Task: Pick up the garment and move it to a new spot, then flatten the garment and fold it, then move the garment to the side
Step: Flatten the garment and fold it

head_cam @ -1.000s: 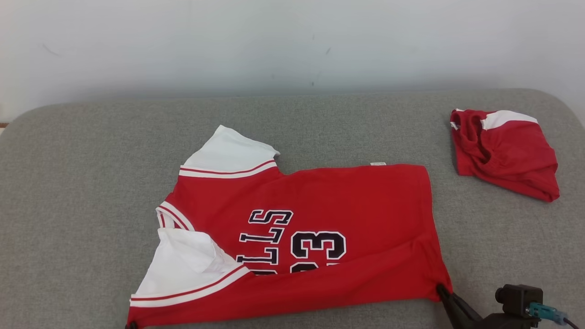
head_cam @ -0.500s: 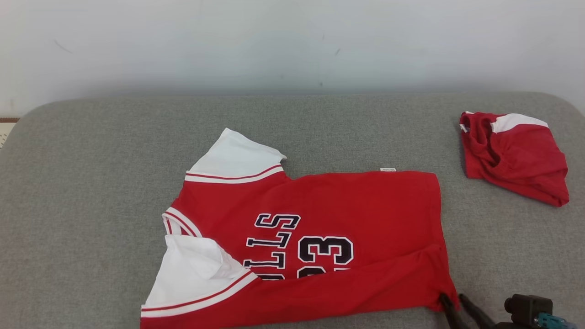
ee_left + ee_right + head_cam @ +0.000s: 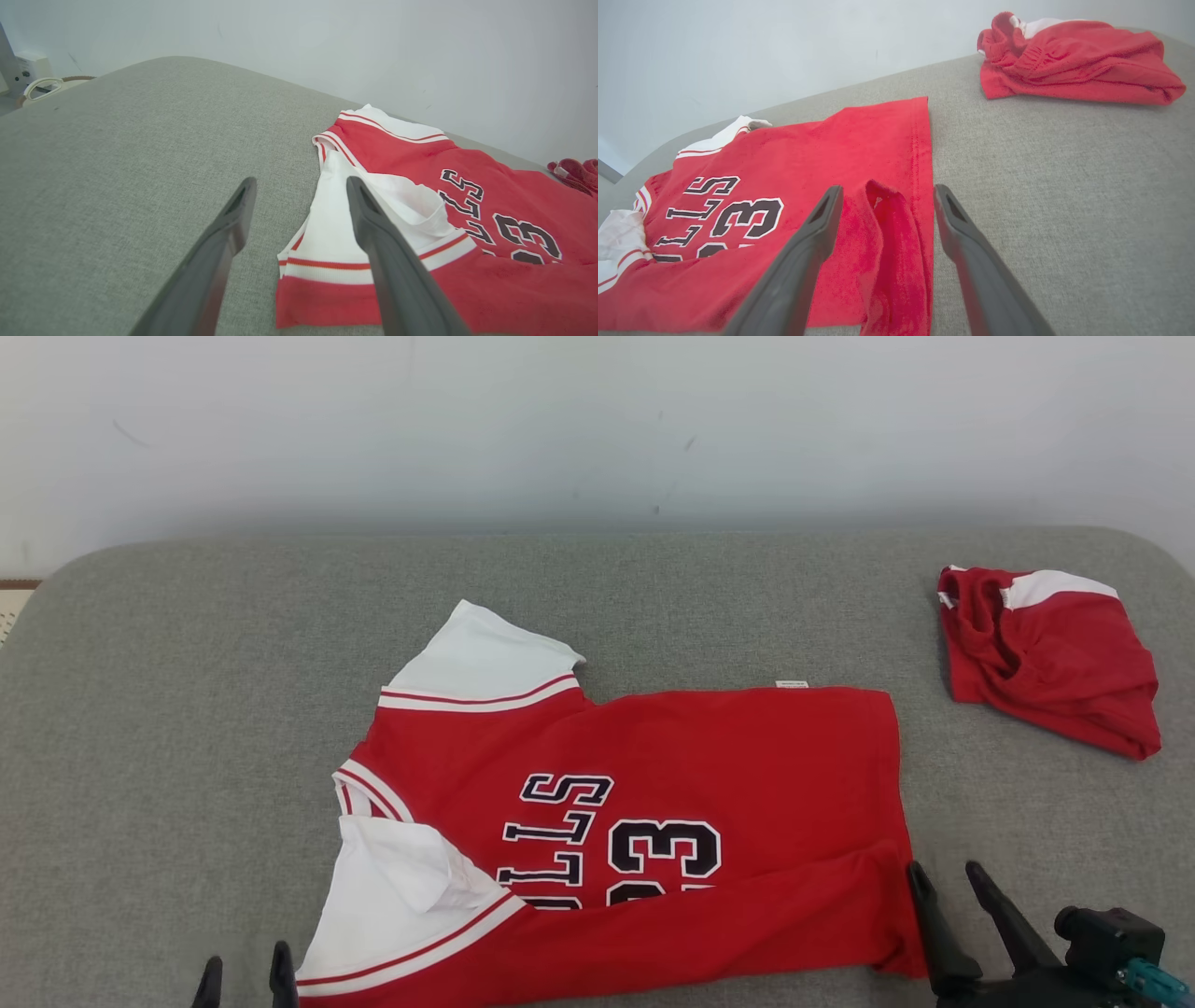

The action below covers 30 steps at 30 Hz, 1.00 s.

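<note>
The garment (image 3: 709, 747) is a red jersey with white sleeves and black lettering, lying flat on the grey cushion with its near long edge folded up over the number. My left gripper (image 3: 245, 973) stands open at the near sleeve's corner; in the left wrist view the left gripper (image 3: 301, 184) spreads over the white sleeve edge of the garment (image 3: 420, 154) without gripping it. My right gripper (image 3: 948, 877) is open at the near hem corner. In the right wrist view the right gripper (image 3: 887, 192) straddles a raised wrinkle of the garment (image 3: 831, 140).
A second red and white garment (image 3: 1050, 658) lies bunched at the back right, also seen as a red bundle (image 3: 1073, 56). The grey cushion (image 3: 187, 709) has rounded edges and ends at a pale wall. A white object with a cable (image 3: 35, 84) sits past its left end.
Both grippers have opened and let go of the garment's near edge, which now rests on the cushion. Their fingertips have come further into the head view. The camera shifted slightly.
</note>
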{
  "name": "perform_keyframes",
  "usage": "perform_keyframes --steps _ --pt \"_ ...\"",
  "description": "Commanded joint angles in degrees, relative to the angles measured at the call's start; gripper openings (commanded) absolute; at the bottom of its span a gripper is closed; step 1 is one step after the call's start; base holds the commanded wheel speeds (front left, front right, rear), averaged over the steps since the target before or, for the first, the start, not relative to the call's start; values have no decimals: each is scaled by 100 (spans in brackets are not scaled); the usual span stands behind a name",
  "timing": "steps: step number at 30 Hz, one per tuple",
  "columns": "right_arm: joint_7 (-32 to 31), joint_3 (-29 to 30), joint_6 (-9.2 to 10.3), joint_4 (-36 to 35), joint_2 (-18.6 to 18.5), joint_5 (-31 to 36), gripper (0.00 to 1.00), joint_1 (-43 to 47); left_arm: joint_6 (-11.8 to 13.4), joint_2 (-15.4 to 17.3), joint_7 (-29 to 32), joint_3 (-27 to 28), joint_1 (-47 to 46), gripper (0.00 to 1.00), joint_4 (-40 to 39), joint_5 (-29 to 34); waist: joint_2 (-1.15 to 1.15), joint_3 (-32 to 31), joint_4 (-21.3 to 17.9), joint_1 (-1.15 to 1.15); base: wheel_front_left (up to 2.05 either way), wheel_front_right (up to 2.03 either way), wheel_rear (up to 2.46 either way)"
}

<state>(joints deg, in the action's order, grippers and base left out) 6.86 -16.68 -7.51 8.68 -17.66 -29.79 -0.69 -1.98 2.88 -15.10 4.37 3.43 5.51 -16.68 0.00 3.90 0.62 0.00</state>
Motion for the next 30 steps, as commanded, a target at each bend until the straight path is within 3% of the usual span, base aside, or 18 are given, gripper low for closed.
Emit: perform_keyframes --steps 1,11,18,30 --pt "201 7 5 -104 52 173 100 -109 47 6 -13 26 22 100 -192 156 0 -6 6 0 0 0 0" --pt "693 3 5 -230 414 662 100 -246 307 8 -13 -83 -69 100 -617 869 0 -75 66 0 0 0 0" --pt "783 137 5 -220 564 1045 100 -175 498 7 -13 -111 -154 100 -674 883 0 -115 109 0 0 0 0" --pt "822 148 5 -198 728 1180 100 -246 285 19 -12 -131 -524 100 -518 988 0 -75 16 0 0 0 0"
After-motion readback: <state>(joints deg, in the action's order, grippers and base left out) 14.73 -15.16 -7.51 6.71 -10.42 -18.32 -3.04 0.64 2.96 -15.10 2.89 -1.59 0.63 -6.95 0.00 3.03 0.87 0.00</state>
